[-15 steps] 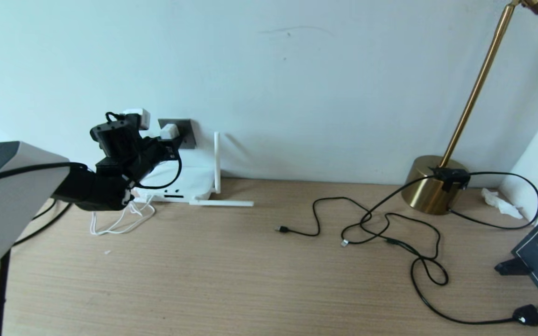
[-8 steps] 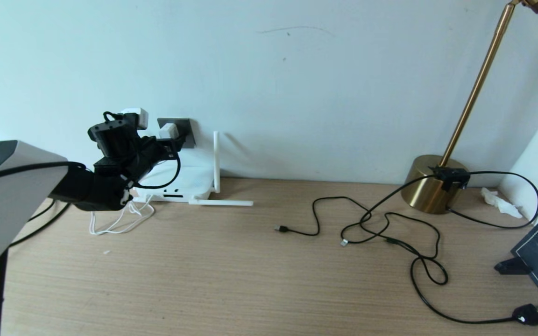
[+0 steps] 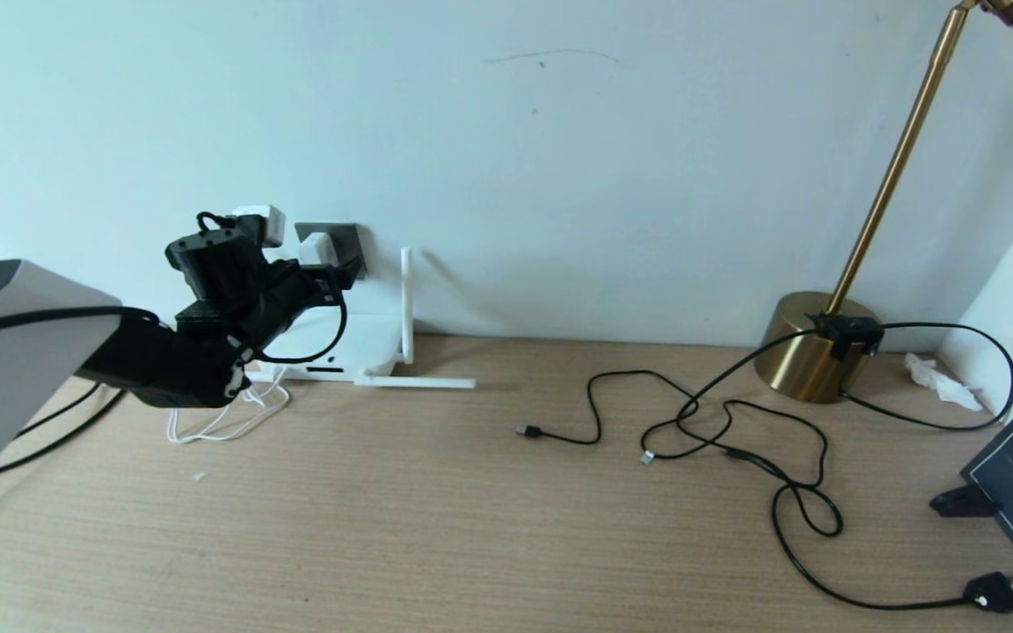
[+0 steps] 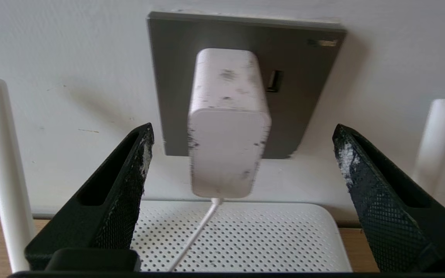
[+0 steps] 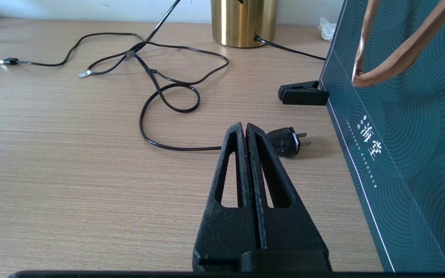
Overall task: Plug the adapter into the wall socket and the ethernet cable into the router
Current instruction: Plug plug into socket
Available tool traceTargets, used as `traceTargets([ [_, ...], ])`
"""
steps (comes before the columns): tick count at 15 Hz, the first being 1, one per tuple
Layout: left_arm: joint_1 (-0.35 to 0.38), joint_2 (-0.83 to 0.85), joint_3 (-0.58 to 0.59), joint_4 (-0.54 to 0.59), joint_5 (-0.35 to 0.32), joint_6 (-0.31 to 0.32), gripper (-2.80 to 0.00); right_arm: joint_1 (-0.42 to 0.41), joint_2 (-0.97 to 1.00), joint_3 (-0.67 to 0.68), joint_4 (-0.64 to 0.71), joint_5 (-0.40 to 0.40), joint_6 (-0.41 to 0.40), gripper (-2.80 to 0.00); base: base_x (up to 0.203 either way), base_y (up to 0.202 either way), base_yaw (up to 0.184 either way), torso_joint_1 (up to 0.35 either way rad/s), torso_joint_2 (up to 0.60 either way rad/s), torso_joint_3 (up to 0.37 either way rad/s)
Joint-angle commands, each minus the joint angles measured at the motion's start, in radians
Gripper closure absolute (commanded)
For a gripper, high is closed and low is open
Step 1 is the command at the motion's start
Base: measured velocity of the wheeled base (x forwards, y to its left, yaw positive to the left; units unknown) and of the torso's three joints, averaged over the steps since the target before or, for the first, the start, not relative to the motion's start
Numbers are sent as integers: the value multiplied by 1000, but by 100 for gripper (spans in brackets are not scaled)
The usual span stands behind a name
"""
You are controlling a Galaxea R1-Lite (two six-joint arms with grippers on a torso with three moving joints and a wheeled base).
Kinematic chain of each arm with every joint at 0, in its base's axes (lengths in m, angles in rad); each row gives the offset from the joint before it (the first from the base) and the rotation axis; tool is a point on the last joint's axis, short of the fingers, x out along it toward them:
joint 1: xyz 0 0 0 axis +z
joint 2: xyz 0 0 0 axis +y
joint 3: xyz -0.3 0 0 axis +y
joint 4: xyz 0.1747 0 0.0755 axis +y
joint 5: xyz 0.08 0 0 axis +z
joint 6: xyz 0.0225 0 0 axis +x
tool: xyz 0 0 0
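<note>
So your adapter (image 4: 228,123) sits plugged in the socket (image 4: 245,83) above the router (image 4: 242,237), and your left gripper (image 4: 242,173) has its fingers (image 4: 128,185) spread wide either side of it, touching nothing. That half looks done. A black cable (image 3: 709,422) lies loose on the counter (image 3: 471,527), well apart from the router. Your right gripper (image 5: 247,133), fingers pressed together, hangs idle over the counter.
</note>
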Motion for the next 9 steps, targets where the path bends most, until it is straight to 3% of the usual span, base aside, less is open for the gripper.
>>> traceTargets([
  [1, -12, -42, 35, -6, -1, -2, -280, 0, 0, 11, -2, 0, 0, 0, 0, 0, 0, 0, 0, 0],
  [5, -26, -126, 139, -13, -4, -3, -280, 0, 0, 11, -1, 0, 0, 0, 0, 0, 0, 0, 0, 0],
  [9, -23, -284, 330, -18, -5, -3, -280, 0, 0, 11, -1, 0, 0, 0, 0, 0, 0, 0, 0, 0],
])
